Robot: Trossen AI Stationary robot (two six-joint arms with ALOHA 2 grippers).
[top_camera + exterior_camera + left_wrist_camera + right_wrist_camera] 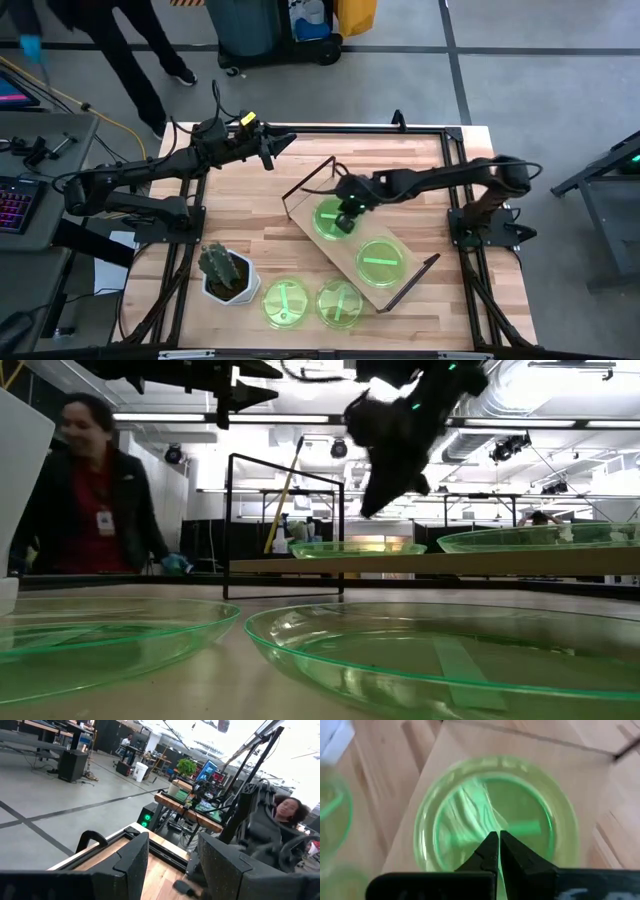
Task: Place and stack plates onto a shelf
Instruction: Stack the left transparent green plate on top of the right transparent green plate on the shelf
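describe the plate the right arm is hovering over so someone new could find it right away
Find the long wooden shelf lying diagonally on the table. Two green plates sit on it; the target plate is under the right gripper, nearer the left arm, unlike its uncovered neighbour.

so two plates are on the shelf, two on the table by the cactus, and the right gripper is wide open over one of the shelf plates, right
Not quite. The right gripper is shut, its fingers pressed together, as the right wrist view shows. The rest holds: it sits over a shelf plate, another plate lies on the shelf, and two plates lie on the table by the cactus.
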